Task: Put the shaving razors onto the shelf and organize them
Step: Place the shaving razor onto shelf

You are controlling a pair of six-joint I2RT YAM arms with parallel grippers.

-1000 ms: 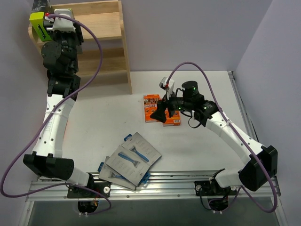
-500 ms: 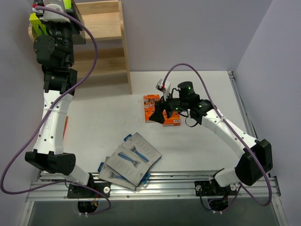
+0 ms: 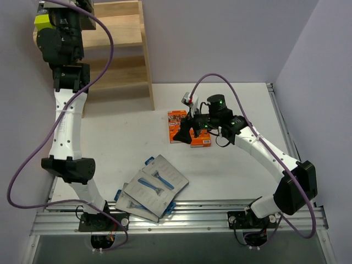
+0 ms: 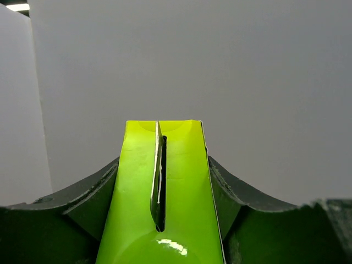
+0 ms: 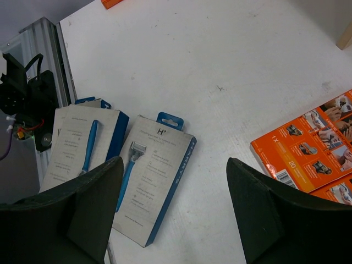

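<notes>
LEFT ARM REACHES FOR TOP TIER. High at the far left of the scene, the left fingers [image 4: 82, 212] clamp a lime-green razor box [image 4: 162, 220] by its two broad sides. Its slotted green edge faces the wrist camera, with only blank wall beyond. From above, a lime-green corner shows level with the top tier of the wooden shelf [image 3: 118, 30], by its left side panel. Whether the box rests on the board or hangs clear of it cannot be told. The side grip appears chosen so the box can be set down upright and released without tipping.

Over the table [image 3: 220, 176], the right fingers [image 5: 88, 212] stand wide apart and hold nothing, poised well above the orange packs [image 3: 176, 116]. These lie flat side by side near the table's middle, right of the shelf's foot. The spread looks set to straddle a pack's edges for the next pick. Nearer the arm bases, the grey cards [image 3: 157, 184] showing blue razors lie fanned in an overlapping pile, well apart from the shelf and not yet stocked.
</notes>
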